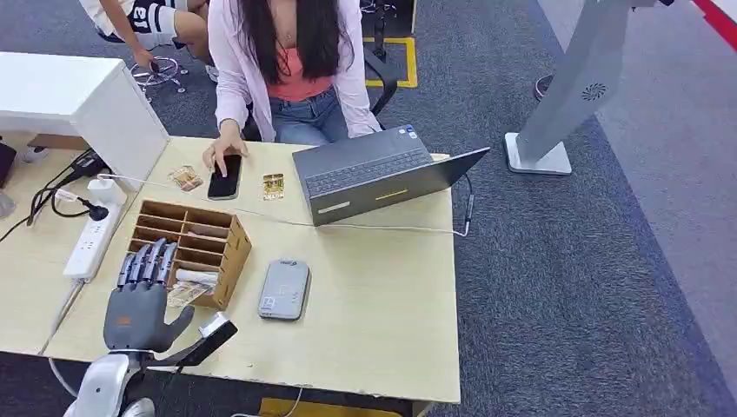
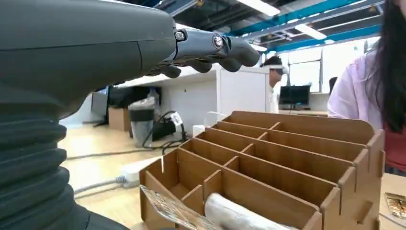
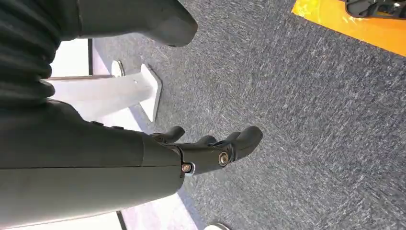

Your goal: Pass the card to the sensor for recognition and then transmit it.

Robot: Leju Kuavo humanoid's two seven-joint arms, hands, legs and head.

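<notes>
Hovering left hand (image 1: 139, 300) fingers spread, empty, over wooden organizer (image 1: 193, 248), sensor (image 1: 284, 289) beside, laptop (image 1: 382, 174) behind.

Table (image 1: 382, 295): pale wood tone. Organizer (image 1: 228, 248): brown wood, divided compartments; holds a white roll (image 2: 234, 215) and a card (image 2: 174, 211) with a mottled tan print. Sensor (image 1: 284, 289): light grey. Laptop (image 1: 382, 174): dark grey with a thin yellow mark on its front edge. Phone (image 1: 225, 176): black. Two cards beside the phone (image 1: 185, 178) (image 1: 273, 186): gold-brown patterned. Power strip (image 1: 91, 243): white; cables black and white. Left hand (image 1: 143, 295): dark grey, silver forearm. Right hand (image 3: 210, 148): dark grey. Carpet (image 1: 565, 278): grey-blue speckled, with a yellow floor marking (image 1: 395, 61). Stand (image 1: 574, 95): light grey. Person's jacket (image 1: 230, 61): pale pink, top coral, jeans blue.
</notes>
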